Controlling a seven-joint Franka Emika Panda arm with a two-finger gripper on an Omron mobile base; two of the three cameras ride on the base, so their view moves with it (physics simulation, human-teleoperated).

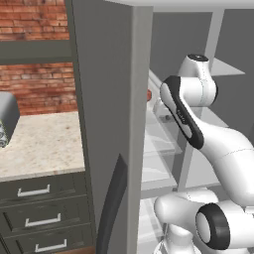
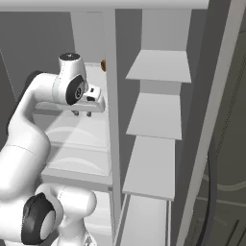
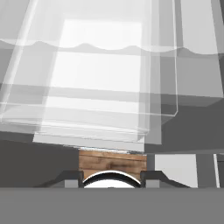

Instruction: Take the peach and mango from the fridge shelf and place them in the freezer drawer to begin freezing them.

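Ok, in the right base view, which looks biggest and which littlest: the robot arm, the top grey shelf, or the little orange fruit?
1. Robot arm: biggest by far, though it is also nearest the camera.
2. Top grey shelf: middle.
3. Orange-brown fruit: tiniest, and part of it hides behind the fridge's upright divider.

White arm rises from the base, bends at a dark-jointed elbow, and reaches forward and up. Wrist turned so the hand points downward. Gripper (image 2: 81, 114) hangs below the wrist; its two short dark fingers (image 2: 75, 113) stand apart, nothing between them.
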